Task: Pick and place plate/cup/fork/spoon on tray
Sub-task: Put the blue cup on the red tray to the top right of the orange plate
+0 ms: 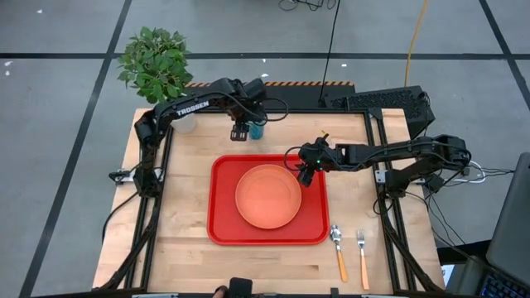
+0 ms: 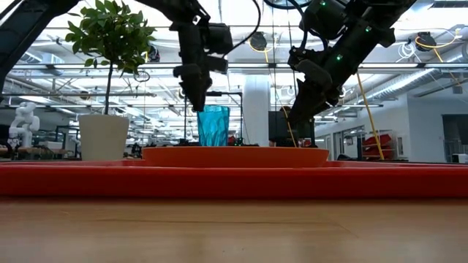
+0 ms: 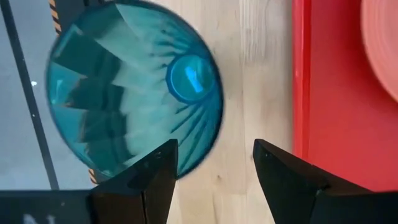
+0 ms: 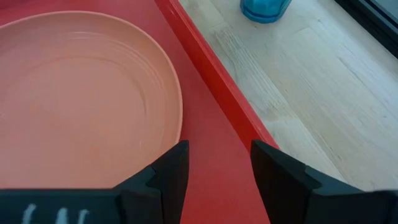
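Above cup [image 1: 256, 130], left end effector [image 1: 241, 133] spread, pointing down.

I see bare tray [image 1: 228, 228] floor left of the plate [image 1: 267, 197]; the cup [image 1: 256, 130] and plant [image 1: 155, 62] crowd the upper left.

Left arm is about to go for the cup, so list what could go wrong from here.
1. The left pincer, open, is beside the cup, not around it; closing or descending now could tip the tumbler.
2. The plate fills the middle of the tray, so the cup must land in a narrow corner.
3. The right pincer hangs over the tray's far right edge, in the likely path.
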